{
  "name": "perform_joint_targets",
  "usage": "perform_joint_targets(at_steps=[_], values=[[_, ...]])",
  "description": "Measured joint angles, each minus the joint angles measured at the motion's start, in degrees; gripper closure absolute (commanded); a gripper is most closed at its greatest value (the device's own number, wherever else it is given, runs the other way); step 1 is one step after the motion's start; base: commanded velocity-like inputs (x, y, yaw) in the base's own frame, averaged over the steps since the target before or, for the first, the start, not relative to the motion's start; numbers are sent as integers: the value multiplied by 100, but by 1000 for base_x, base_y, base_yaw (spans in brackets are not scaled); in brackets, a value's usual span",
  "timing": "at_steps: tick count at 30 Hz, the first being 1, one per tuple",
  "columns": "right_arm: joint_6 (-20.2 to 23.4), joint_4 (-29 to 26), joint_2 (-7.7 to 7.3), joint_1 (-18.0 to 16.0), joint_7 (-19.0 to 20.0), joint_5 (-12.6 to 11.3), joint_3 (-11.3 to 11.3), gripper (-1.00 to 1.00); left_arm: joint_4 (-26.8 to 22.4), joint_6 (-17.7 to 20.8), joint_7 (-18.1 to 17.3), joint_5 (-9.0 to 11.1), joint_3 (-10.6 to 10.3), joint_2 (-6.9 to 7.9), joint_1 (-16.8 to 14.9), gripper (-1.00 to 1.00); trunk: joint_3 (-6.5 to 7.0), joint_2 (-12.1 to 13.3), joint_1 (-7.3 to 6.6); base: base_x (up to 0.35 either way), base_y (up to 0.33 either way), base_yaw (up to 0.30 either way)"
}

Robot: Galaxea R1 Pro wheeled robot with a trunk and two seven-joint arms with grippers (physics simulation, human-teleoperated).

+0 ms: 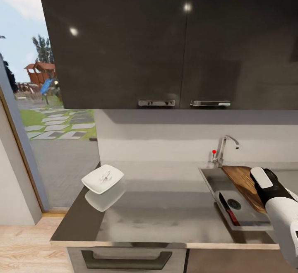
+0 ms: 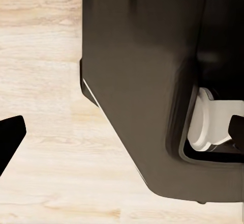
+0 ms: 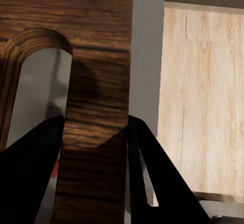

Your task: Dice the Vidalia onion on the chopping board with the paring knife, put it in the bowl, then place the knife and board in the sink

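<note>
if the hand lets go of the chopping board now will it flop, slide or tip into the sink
The chopping board looks like rigid wood, so it should not flop. It sits tilted over the sink, so it would probably slide or drop further in, perhaps onto the paring knife. The right hand straddles the strip beside its handle slot, so it may pivot on release.

bowl [image 1: 103,178] left on countertop [image 1: 165,219], paring knife [image 1: 228,211] in sink [image 1: 248,223]

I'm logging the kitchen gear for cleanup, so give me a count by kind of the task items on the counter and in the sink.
Bowl holding diced onion: 1
Chopping board: 1
Paring knife: 1
Total: 3
</note>
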Motion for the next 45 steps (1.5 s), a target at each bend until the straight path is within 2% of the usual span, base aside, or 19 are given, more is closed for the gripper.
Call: perform_joint_targets(at_steps=[10,15,30,45], values=[[0,13,87,0,4,6,1,100,0,7,5,0,2,13,0,-100,-76,0,0,4,-7,0],[-1,17,182,0,10,10,1,100,0,7,2,0,4,15,0,-100,-117,0,0,0,0,0],[0,118,201,0,45,17,1,100,0,2,-8,0,-2,15,0,-100,-253,0,0,2,-1,0],[1,132,210,0,55,18,1,100,0,3,-13,0,0,23,0,-100,-391,0,0,102,-87,0]])
